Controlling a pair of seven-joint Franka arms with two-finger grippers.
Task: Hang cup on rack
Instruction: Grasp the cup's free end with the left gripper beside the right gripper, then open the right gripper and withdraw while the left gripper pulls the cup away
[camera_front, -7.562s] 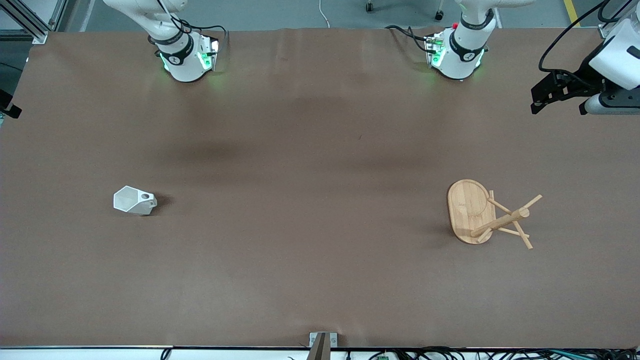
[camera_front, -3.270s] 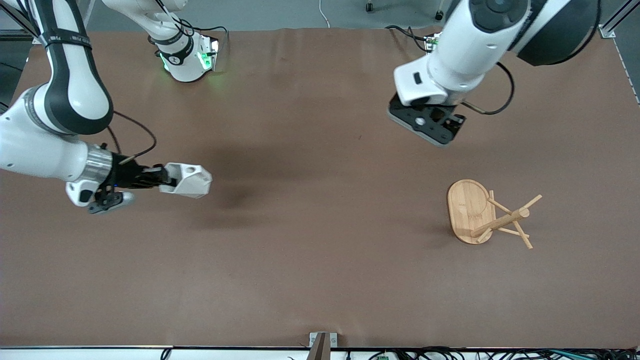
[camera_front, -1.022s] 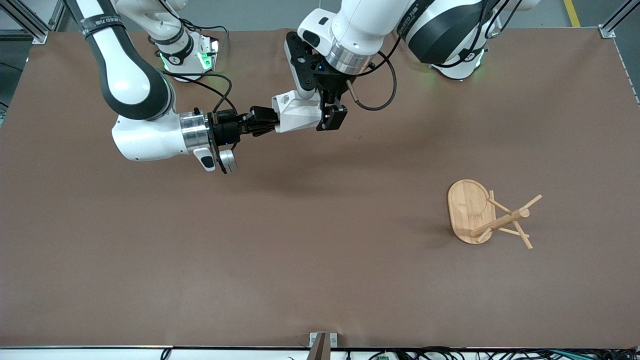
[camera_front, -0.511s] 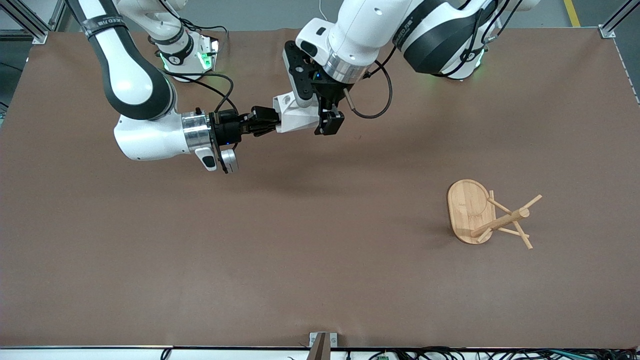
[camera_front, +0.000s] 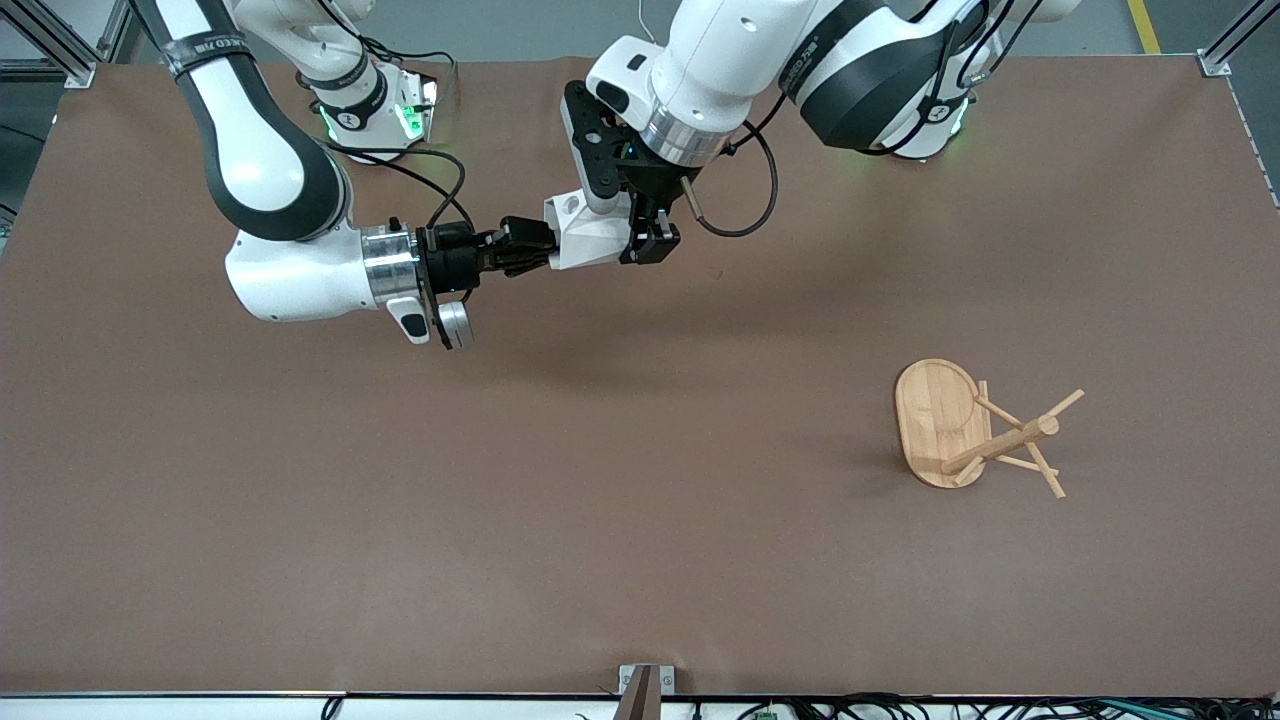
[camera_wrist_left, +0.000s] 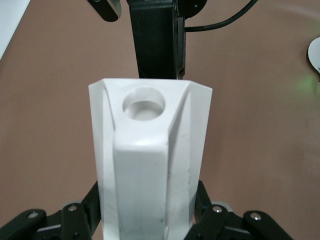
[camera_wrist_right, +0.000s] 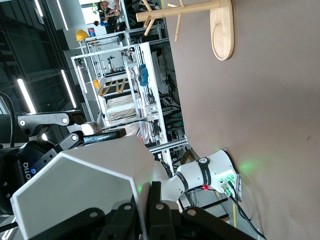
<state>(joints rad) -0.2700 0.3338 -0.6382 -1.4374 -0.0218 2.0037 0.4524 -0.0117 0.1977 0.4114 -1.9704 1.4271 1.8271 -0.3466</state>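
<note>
The white faceted cup (camera_front: 590, 228) hangs on its side in the air over the middle of the table, between the two hands. My right gripper (camera_front: 530, 247) is shut on the cup's rim wall (camera_wrist_right: 85, 185), one finger inside and one outside. My left gripper (camera_front: 622, 228) comes down from above and is shut on the cup's body, a finger (camera_wrist_left: 89, 205) pressed against each side. The handle with its round hole (camera_wrist_left: 144, 104) faces the left wrist camera. The bamboo rack (camera_front: 985, 440) stands upright on the table, toward the left arm's end, with its oval base (camera_front: 935, 415) lying flat.
Brown table cover (camera_front: 640, 520) stretches around the rack. The two robot bases (camera_front: 375, 120) stand along the table's edge farthest from the front camera. A small metal bracket (camera_front: 645, 680) sits at the edge nearest that camera.
The left gripper's fingers have closed onto the cup's sides. The right gripper keeps its hold on the rim, and the cup has been lifted off the table and carried to the middle.
</note>
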